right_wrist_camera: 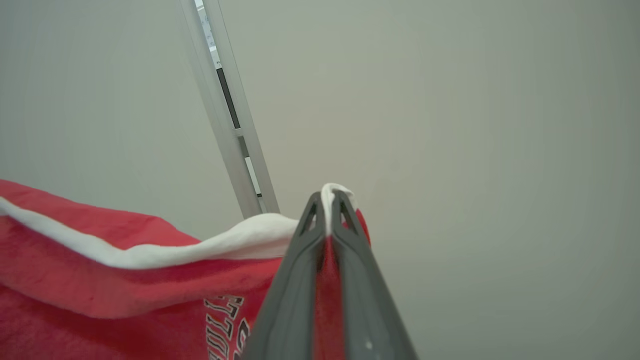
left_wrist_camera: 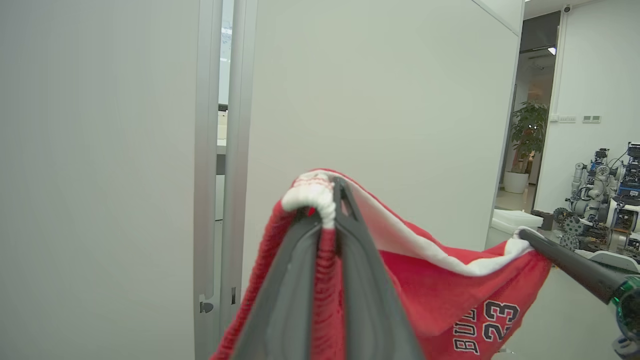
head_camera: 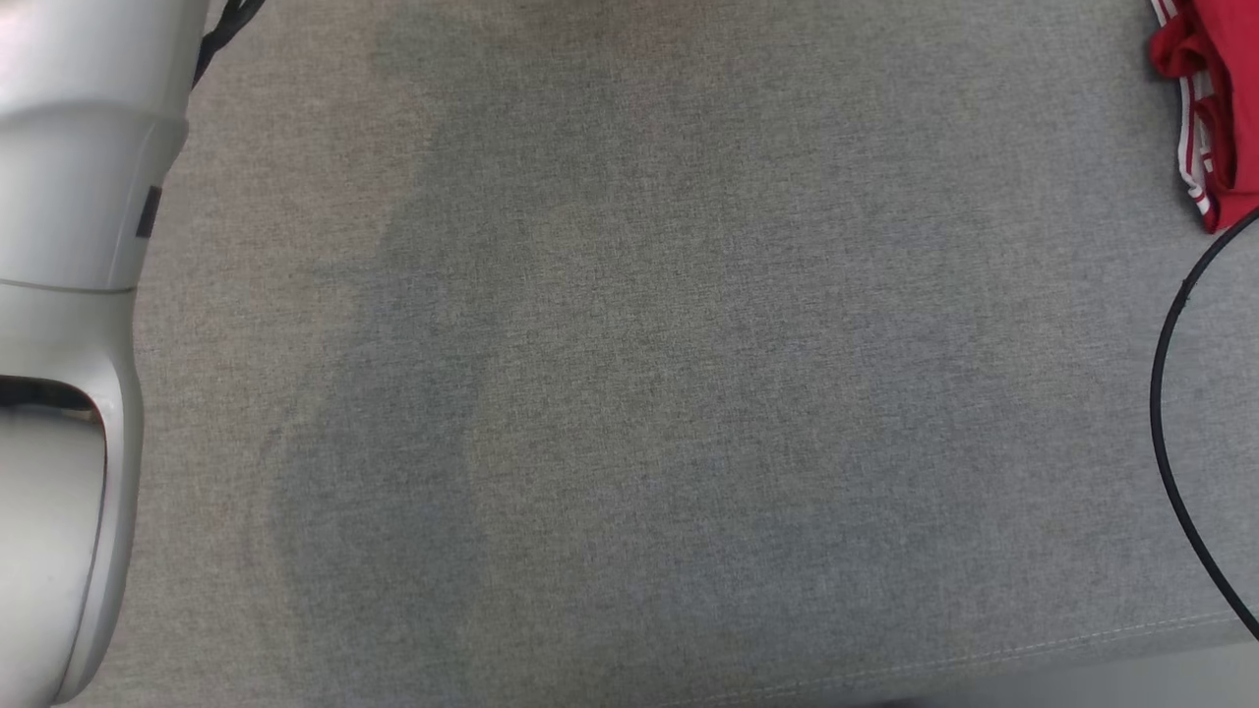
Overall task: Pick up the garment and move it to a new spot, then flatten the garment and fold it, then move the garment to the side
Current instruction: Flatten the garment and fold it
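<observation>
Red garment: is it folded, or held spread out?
Spread and held up: the red garment hangs open between the left claw and the right claw. Each claw is shut on its white-trimmed edge, which sags between them.

Two pincers point(left_wrist_camera: 326, 204) point(right_wrist_camera: 330, 196); one garment point(left_wrist_camera: 450, 295)

The garment point(left_wrist_camera: 450, 295) spans from the left gripper point(left_wrist_camera: 325, 204) to the right gripper point(left_wrist_camera: 525, 236) on its right, its edge clamped in both.

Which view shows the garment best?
Left wrist view: garment spread between left end effector and right end effector, 23 readable. Right wrist view shows one white-trimmed edge; head view, red striped fabric at top right, another garment.
</observation>
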Tool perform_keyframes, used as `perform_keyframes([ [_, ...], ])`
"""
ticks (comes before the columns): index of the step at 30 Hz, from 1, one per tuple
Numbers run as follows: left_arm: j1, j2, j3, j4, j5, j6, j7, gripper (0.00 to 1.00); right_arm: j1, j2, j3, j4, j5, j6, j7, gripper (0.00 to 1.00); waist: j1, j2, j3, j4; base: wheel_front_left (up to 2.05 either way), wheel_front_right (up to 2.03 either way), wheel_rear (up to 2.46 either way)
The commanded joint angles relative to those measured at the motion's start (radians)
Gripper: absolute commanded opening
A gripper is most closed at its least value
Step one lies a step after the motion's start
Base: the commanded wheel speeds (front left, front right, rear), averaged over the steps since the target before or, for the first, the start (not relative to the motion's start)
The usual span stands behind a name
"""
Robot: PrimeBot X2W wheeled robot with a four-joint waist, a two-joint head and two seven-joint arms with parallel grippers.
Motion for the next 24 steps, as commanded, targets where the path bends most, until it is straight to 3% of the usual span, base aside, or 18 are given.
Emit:
perform_keyframes([
  [1, -0.004, 0.004, -0.016, 0.009, -0.014, -0.002, -0.013, 0.00, -0.001, -0.005, 0.017, 0.003, 0.014, 0.000, -0.009, 0.00, -0.0002, 0.0000, 0.019, 0.000, 0.00, 0.00, 0.00],
  [8, 0.119, 0.042, -0.089, -0.001, -0.092, -0.002, -0.050, 0.00, 0.115, -0.027, 0.105, -0.047, 0.072, 0.000, -0.024, 0.00, -0.0002, 0.0000, 0.001, -0.008, 0.00, 0.00, 0.00],
  [12, 0.275, 0.087, -0.093, -0.059, -0.123, -0.002, -0.062, 0.00, 0.249, -0.058, 0.129, -0.123, 0.095, 0.000, -0.025, 0.00, -0.0002, 0.0000, -0.038, -0.013, 0.00, 0.00, 0.00],
  [17, 0.537, 0.112, -0.004, -0.198, -0.086, 0.003, -0.063, 0.00, 0.471, -0.103, 0.128, -0.229, 0.096, 0.000, -0.025, 0.00, -0.0002, 0.0000, -0.099, -0.009, 0.00, 0.00, 0.00],
  [24, 0.933, 0.094, 0.064, -0.379, 0.004, 0.034, -0.064, 0.00, 0.780, -0.142, 0.097, -0.348, 0.104, -0.001, -0.025, 0.00, -0.0002, 0.0000, -0.193, 0.005, 0.00, 0.00, 0.00],
])
